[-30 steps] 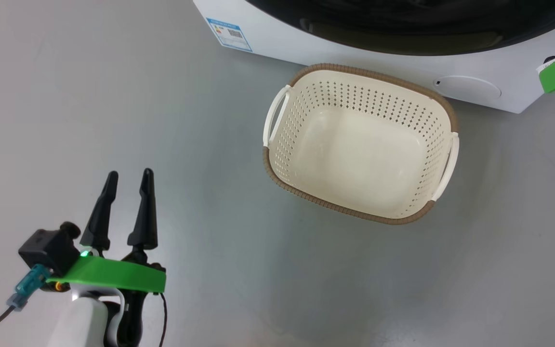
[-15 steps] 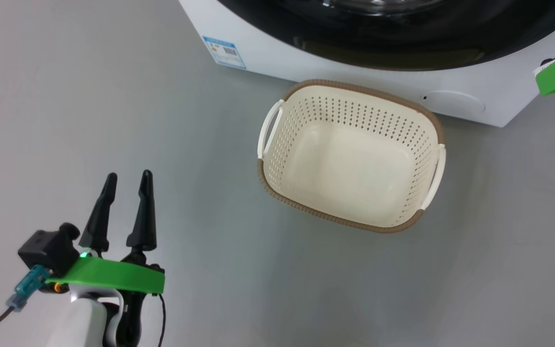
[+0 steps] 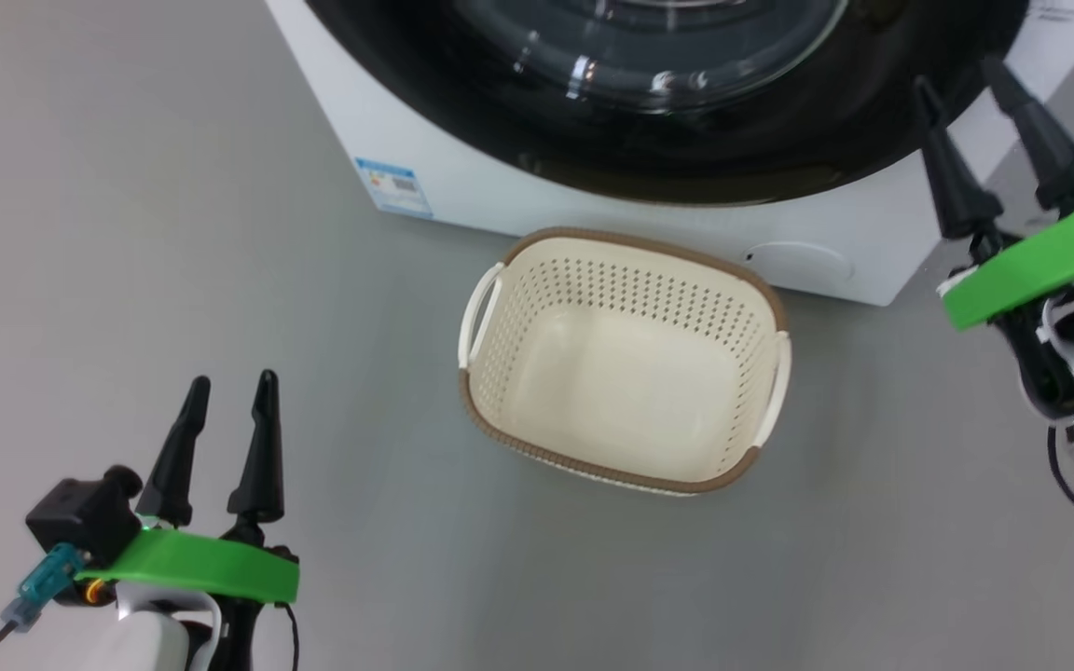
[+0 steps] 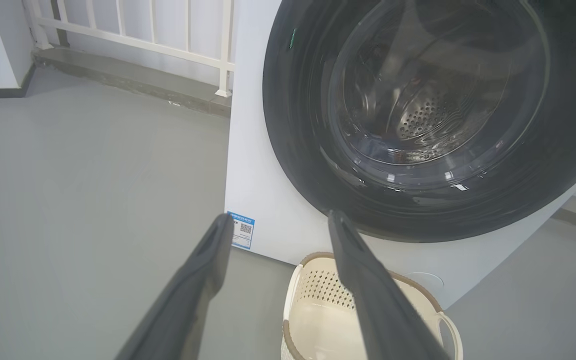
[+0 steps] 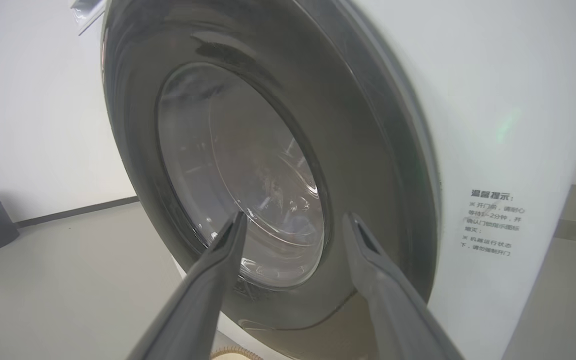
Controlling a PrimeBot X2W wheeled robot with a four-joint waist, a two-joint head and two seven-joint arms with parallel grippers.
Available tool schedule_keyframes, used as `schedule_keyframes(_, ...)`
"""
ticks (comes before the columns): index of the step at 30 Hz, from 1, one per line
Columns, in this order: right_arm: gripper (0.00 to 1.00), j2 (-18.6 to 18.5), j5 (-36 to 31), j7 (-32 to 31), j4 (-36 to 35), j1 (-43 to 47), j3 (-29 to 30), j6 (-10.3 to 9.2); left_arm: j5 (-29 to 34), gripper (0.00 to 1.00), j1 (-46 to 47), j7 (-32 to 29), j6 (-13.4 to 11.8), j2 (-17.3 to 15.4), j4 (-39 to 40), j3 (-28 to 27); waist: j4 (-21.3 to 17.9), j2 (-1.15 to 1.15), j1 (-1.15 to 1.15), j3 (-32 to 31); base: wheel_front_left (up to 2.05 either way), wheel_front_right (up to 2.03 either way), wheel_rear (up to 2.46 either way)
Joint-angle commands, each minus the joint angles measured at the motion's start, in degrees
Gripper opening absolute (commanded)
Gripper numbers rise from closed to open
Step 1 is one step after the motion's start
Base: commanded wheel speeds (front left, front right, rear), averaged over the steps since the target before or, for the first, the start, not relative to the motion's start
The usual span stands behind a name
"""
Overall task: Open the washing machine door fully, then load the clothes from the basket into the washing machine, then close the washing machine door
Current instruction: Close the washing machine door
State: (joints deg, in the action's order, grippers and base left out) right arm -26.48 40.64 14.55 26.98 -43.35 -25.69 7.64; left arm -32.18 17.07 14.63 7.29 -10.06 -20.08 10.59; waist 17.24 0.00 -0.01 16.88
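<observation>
Right gripper point(image 3: 955, 72) spread, empty, beside right edge of shut washing machine door point(image 3: 686, 158); nearer than left gripper point(image 3: 233, 376), likewise spread.

Head view looks steeply down from above onto the floor point(image 3: 127, 233), with the basket point(image 3: 630, 298) mid-frame and the washing machine point(image 3: 462, 177) at the top edge. Left wrist view sits low and farther back, facing the washing machine door point(image 4: 295, 130) past the left pincer point(image 4: 279, 216). Right wrist view is close, looking obliquely across that door. All three share the door; head and left wrist views share the basket.
</observation>
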Motion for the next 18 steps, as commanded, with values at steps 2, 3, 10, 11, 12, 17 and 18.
schedule_keyframes(2,1.0,-0.07,-1.19,0.45,-2.2,3.06,-0.62,-0.15,0.54,1.0,-0.72,0.37,0.2,-2.4,0.77,-2.43,-3.67,0.0,0.01,-3.76,0.0,0.0,0.0)
schedule_keyframes(3,1.0,-0.05,-1.31,0.45,-2.61,3.83,-0.53,-0.15,0.58,1.0,-1.03,0.37,0.2,-2.58,0.72,-2.51,-4.34,0.0,0.01,-4.39,0.0,0.0,0.0)
schedule_keyframes(10,1.0,0.74,-1.47,0.45,-5.4,9.34,1.29,-0.15,0.97,1.0,-2.72,0.37,0.2,-3.46,0.53,-3.01,-8.59,0.0,0.01,-8.33,0.0,0.0,0.0)
schedule_keyframes(11,1.0,0.89,-1.65,0.45,-5.76,10.17,1.44,-0.15,1.04,1.0,-2.96,0.37,0.2,-3.51,0.55,-3.15,-9.16,0.0,0.01,-8.82,0.0,0.0,0.0)
schedule_keyframes(12,1.0,1.03,-1.92,0.45,-6.05,10.98,1.47,-0.15,1.13,1.0,-3.22,0.37,0.2,-3.55,0.6,-3.28,-9.71,0.0,0.01,-9.28,0.0,0.0,0.0)
schedule_keyframes(17,1.0,2.43,-2.91,0.45,-7.67,14.39,2.83,-0.15,1.38,1.0,-4.38,0.37,-0.12,-3.51,1.23,-4.13,-12.44,0.0,0.01,-10.84,0.0,0.0,0.0)
schedule_keyframes(18,1.0,2.72,-3.07,0.45,-7.98,15.07,3.27,-0.15,1.18,1.0,-4.53,0.37,-0.1,-3.51,1.29,-4.1,-12.92,0.0,0.01,-11.07,0.0,0.0,0.0)
